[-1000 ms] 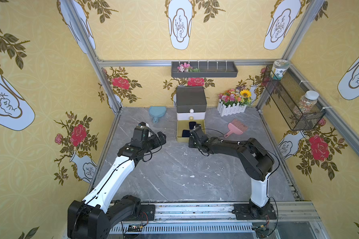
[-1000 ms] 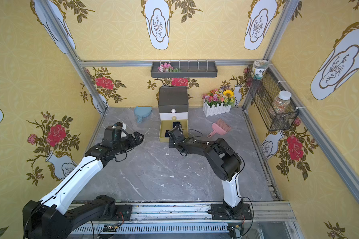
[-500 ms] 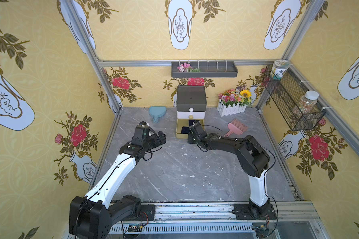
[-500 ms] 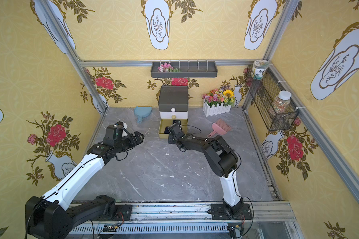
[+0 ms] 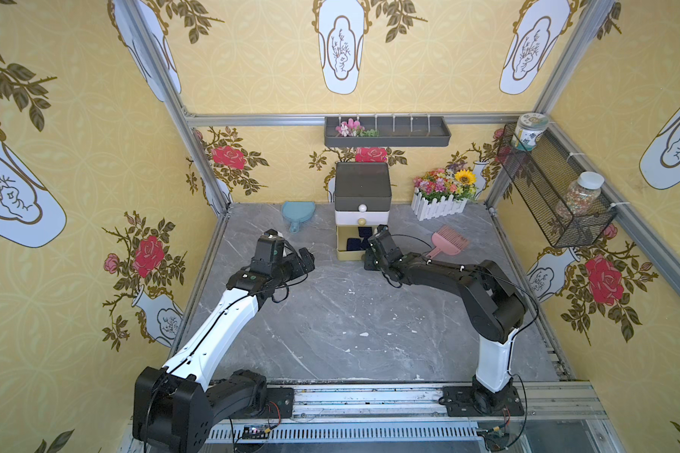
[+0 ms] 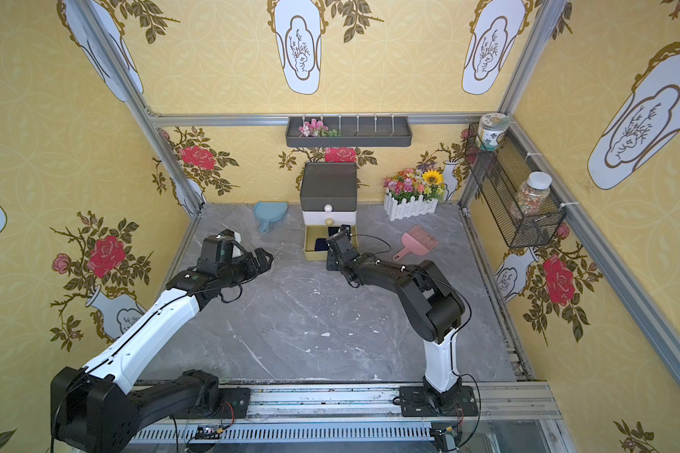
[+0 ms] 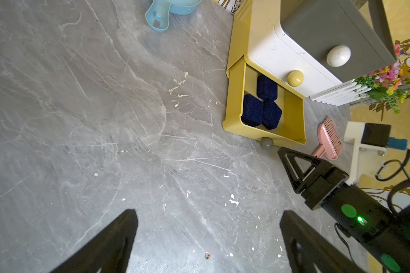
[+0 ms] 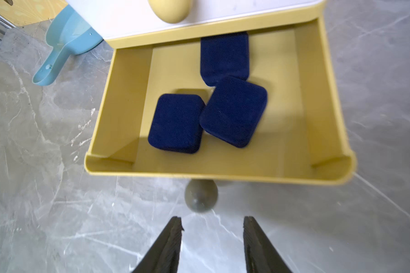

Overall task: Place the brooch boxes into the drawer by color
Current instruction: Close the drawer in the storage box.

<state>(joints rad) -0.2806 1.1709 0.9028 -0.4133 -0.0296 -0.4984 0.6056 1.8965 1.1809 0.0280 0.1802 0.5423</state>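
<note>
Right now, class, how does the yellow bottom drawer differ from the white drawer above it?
The yellow drawer is pulled out; the white drawer is shut. The yellow drawer shows three navy boxes; the white drawer's contents are hidden. The yellow drawer has a grey knob; the white drawer has a yellow knob. Both knobs are round.

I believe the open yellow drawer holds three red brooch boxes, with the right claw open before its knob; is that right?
No: the three brooch boxes in the yellow drawer are navy blue, not red, as the right wrist view shows; the right claw is open before the knob.
</note>
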